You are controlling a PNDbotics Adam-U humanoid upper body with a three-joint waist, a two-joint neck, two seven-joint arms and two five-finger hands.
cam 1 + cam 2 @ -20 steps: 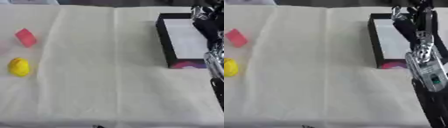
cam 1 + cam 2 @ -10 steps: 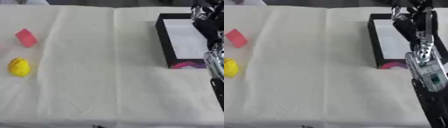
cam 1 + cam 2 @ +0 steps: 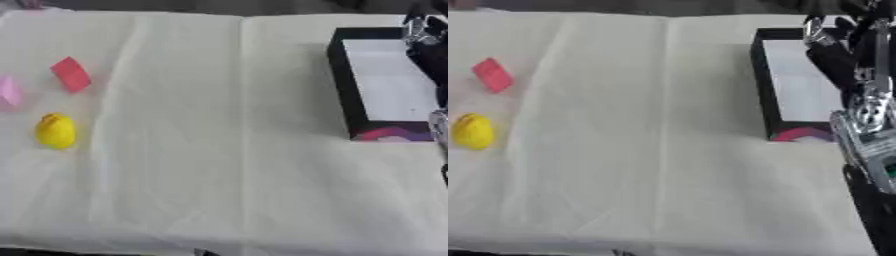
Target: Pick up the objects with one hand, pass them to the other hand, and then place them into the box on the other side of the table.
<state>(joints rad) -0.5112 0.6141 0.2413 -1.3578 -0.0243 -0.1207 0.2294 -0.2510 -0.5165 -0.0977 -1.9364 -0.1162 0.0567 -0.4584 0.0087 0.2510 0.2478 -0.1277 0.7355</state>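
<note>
Cream cloth, creased lengthwise, covers the table (image 3: 219,150); near its left edge lie a rounded yellow object (image 3: 55,131), a flat red block (image 3: 71,74) and a pale pink piece (image 3: 9,92), apparently awaiting pickup. Along the right edge, the black-walled, white-floored box (image 3: 346,95) sits ready for deliveries. The right hand (image 3: 833,45) hangs over the box's far end; I cannot tell how its fingers are set, and the left hand is out of sight.

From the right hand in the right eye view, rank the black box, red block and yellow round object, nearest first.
Measured from the right hand, far right:
1. Black box with white floor, directly beneath it.
2. Red block, far left.
3. Yellow round object, left edge, lower.
</note>
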